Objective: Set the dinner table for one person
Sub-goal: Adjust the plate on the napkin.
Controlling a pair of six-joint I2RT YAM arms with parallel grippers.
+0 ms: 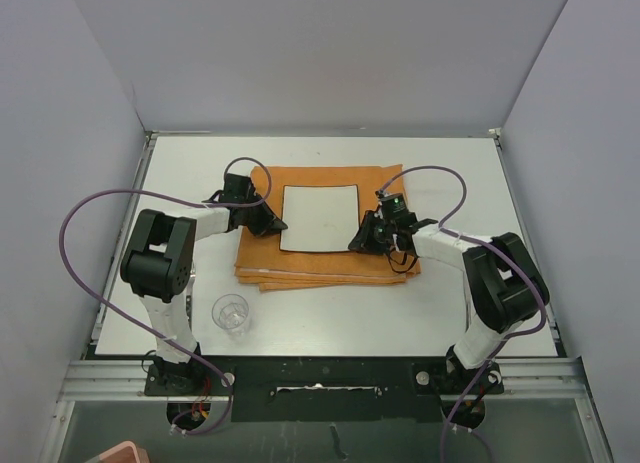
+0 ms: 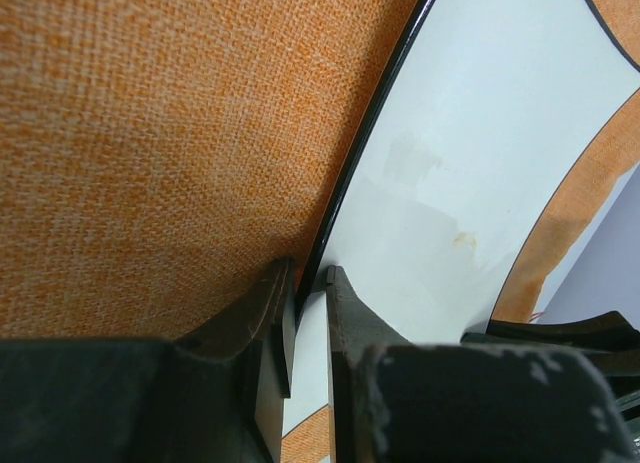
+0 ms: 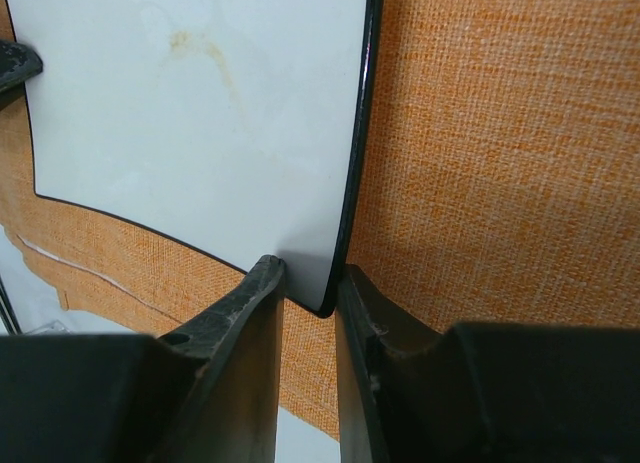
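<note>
On the off-white dinner table point(image 1: 450, 313) lies a folded orange mat point(image 1: 300, 268) with a square white plate point(image 1: 318, 218) on top of it. My left gripper point(image 1: 272, 223) is at the plate's left edge. In the left wrist view it point(image 2: 312, 278) is shut on the black rim of the plate point(image 2: 480, 163), with one finger over the mat point(image 2: 170, 133). My right gripper point(image 1: 358, 241) is at the plate's near right corner. In the right wrist view it point(image 3: 312, 273) straddles that corner of the plate point(image 3: 190, 113) with its jaws slightly apart, over the mat point(image 3: 500, 153).
A clear drinking glass point(image 1: 231, 313) stands upright on the table at the front left, beside the left arm. Grey walls close in the table at the back and on both sides. Purple cables loop from both arms above the tabletop.
</note>
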